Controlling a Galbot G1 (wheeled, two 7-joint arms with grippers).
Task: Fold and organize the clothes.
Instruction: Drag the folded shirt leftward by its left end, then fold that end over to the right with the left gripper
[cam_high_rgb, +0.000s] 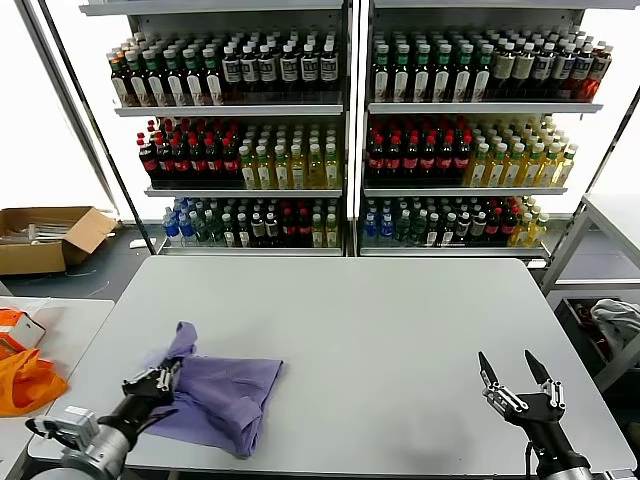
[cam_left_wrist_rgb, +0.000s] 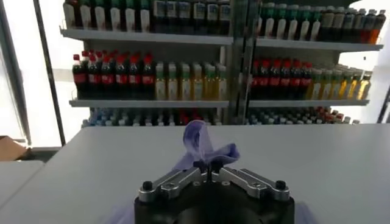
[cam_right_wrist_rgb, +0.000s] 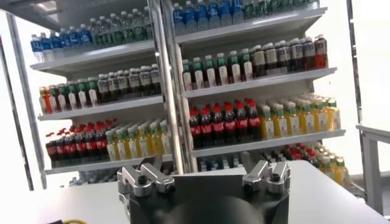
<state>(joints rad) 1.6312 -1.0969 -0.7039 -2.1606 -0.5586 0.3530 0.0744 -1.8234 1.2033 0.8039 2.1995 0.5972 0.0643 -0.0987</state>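
Observation:
The lavender T-shirt (cam_high_rgb: 225, 392) lies crumpled and partly folded on the grey table (cam_high_rgb: 380, 320) at the front left. My left gripper (cam_high_rgb: 165, 375) is shut on the shirt's left edge, and a pinched flap (cam_high_rgb: 181, 340) stands up behind it. In the left wrist view the fingertips (cam_left_wrist_rgb: 200, 165) meet on the purple fabric (cam_left_wrist_rgb: 201, 143), which rises in a bunch beyond the gripper (cam_left_wrist_rgb: 208, 165). My right gripper (cam_high_rgb: 512, 372) is open and empty above the table's front right, far from the shirt. In the right wrist view its fingers (cam_right_wrist_rgb: 253, 163) stand wide apart around the gripper's midpoint (cam_right_wrist_rgb: 195, 167). The print is hidden.
Shelves of bottled drinks (cam_high_rgb: 340, 130) stand behind the table. An orange fabric item (cam_high_rgb: 25, 378) lies on a side table at the left. A cardboard box (cam_high_rgb: 45, 238) sits on the floor at far left. A grey-white cloth bundle (cam_high_rgb: 618, 320) lies at the right.

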